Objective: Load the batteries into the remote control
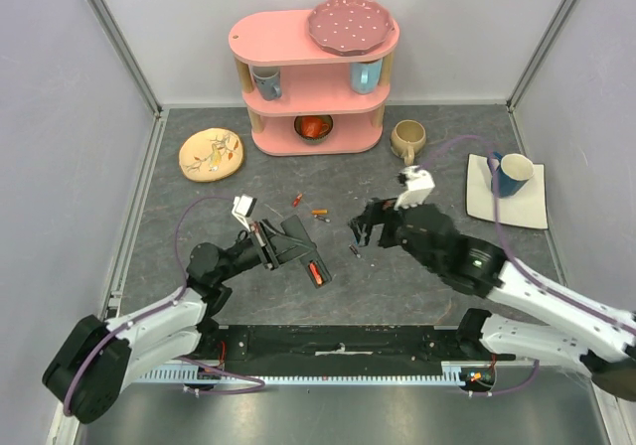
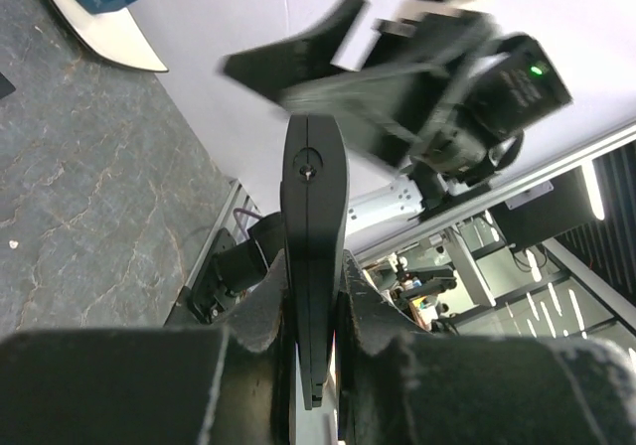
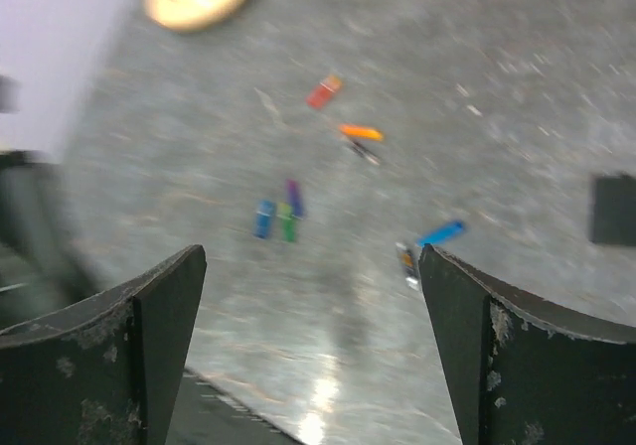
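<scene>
Remote control (image 2: 312, 226) clamped edge-on in my left gripper (image 1: 270, 242), clenched tight, left of centre over tabletop (image 1: 199, 217); red battery (image 1: 316, 273) at its near end. My right gripper (image 3: 310, 276) released, jaws wide, hovering above tabletop. Under it, loose batteries (image 3: 281, 217): blue, green, purple bunched together; another blue and dark one near right finger; orange and red farther. Pink shelf (image 1: 308, 63) at back.
</scene>
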